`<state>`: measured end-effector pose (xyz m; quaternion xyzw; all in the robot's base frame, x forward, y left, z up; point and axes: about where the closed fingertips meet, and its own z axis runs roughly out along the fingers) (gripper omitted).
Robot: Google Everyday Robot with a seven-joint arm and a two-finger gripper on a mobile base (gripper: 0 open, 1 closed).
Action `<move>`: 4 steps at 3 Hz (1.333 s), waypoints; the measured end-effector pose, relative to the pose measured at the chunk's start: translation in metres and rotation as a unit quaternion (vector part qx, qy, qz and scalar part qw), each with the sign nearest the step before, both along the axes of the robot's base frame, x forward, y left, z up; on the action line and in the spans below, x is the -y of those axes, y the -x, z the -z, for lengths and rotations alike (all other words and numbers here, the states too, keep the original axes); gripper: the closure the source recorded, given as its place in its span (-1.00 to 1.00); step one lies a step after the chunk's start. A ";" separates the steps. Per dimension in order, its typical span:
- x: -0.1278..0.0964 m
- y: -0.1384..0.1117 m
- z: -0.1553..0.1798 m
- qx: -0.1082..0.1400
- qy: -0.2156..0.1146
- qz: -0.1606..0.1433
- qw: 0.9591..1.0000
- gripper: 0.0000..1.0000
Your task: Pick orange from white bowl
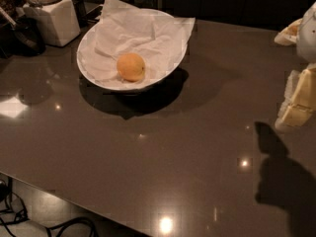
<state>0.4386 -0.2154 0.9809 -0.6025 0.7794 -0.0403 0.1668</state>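
Cream gripper (297, 105) sits well right of the shallow white oval bowl (90, 74); I cannot tell its opening. If nudged, the small round matte orange (131, 66) may roll across the crumpled white paper (148, 31).

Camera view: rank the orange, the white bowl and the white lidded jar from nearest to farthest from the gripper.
The gripper is at the right edge of the view.
1. white bowl: its right rim comes first, left of the gripper.
2. orange: inside the bowl, left of that rim.
3. white lidded jar: back left corner, beyond the bowl.

No legible text; tool (297, 107) at right edge
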 end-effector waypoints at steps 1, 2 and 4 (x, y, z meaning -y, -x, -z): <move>0.000 0.000 0.000 0.000 0.000 0.000 1.000 -1.00; -0.017 -0.012 -0.009 -0.008 -0.007 0.010 1.000 -1.00; -0.078 -0.056 -0.016 -0.041 0.000 -0.010 0.999 -1.00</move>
